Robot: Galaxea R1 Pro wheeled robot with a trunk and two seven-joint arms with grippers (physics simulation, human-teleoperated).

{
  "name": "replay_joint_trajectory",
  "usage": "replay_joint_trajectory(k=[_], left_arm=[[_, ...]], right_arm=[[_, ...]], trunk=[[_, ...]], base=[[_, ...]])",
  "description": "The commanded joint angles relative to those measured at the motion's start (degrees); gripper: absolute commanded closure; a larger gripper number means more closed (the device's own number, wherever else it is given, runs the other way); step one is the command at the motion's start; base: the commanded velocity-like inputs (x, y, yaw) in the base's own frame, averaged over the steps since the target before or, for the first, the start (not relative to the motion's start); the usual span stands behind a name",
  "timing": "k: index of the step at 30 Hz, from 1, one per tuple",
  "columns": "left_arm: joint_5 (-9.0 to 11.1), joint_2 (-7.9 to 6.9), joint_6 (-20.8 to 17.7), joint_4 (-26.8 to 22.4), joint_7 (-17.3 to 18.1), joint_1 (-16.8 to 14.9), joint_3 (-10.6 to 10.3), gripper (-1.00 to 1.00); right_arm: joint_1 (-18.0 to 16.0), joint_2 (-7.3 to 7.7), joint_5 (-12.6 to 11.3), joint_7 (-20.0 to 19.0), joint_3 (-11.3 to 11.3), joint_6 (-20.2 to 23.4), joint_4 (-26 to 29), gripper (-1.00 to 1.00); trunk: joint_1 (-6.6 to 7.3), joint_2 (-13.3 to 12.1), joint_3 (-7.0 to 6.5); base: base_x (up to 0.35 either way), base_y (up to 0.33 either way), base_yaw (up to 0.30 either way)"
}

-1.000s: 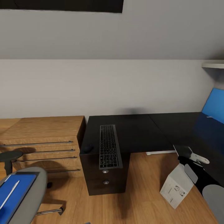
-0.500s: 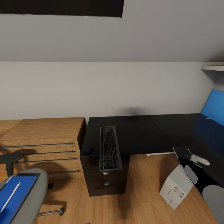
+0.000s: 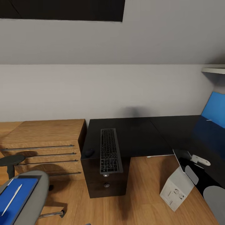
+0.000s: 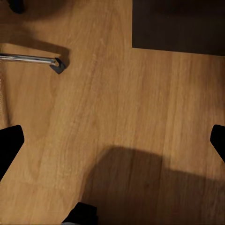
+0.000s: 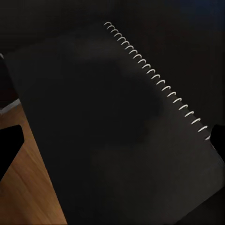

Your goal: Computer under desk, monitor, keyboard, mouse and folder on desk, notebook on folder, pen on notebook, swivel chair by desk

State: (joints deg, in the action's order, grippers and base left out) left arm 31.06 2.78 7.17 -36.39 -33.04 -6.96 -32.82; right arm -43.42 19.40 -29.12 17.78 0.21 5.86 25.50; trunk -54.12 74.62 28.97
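The black keyboard (image 3: 110, 150) lies lengthwise on the black desk (image 3: 140, 131), over its drawer block. The dark mouse (image 3: 89, 152) rests just to its left. On the grey swivel chair (image 3: 36, 200) at lower left lies the blue folder (image 3: 18, 200), and the white pen (image 3: 12, 198) is on top of it. The pale computer (image 3: 176, 187) stands on the floor by the desk's right wing. My right gripper (image 5: 112, 140) hangs open over the dark spiral-bound notebook (image 5: 117, 122) at the desk edge. My left gripper (image 4: 112, 140) is open above bare floor. The monitor stands on the desk at the right edge of view.
A low oak drawer unit (image 3: 43, 140) stands left of the desk. The monitor's blue screen (image 3: 215, 109) lines the right wall under a white shelf (image 3: 214, 69). A chrome leg of the chair base (image 4: 33, 59) reaches across the plank floor (image 3: 140, 200) between chair and desk.
The whole head view has slid slightly downward, so the camera has moved. Nothing on the desk or chair has shifted, and my right arm holds its place.
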Motion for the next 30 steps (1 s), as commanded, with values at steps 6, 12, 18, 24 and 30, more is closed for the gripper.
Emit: replay_joint_trajectory(k=[6,12,18,24,30], left_arm=[[0.64,-0.05,0.34,0.00,-0.35,-0.07,-0.40,-1.00],[0.59,0.01,0.38,0.00,-0.35,-0.07,-0.46,-1.00],[0.58,-0.04,0.40,0.00,-0.40,-0.07,-0.72,-1.00],[0.58,-0.04,0.41,0.00,-0.40,-0.07,-0.84,-1.00],[0.58,-0.05,0.39,0.00,-0.36,-0.07,-0.84,-1.00]], right_arm=[[0.00,0.08,-0.21,0.25,0.03,-1.12,0.96,-1.00],[0.00,0.02,-0.16,0.18,0.19,-2.17,3.01,-1.00],[0.00,-0.05,-0.15,0.36,0.18,-2.38,3.49,-1.00],[0.00,-0.11,-0.15,0.43,0.20,-2.35,4.17,-1.00],[0.00,-0.34,-0.11,0.48,0.33,-2.35,4.14,-1.00]], trunk=[[0.00,0.03,0.06],[0.00,0.03,0.06],[0.00,0.03,0.06],[0.00,0.03,0.06],[0.00,0.03,0.06]], base=[[0.000,0.000,0.000],[0.000,0.000,0.000],[0.000,0.000,0.000],[0.000,-0.088,0.000],[0.000,-0.043,0.000]])
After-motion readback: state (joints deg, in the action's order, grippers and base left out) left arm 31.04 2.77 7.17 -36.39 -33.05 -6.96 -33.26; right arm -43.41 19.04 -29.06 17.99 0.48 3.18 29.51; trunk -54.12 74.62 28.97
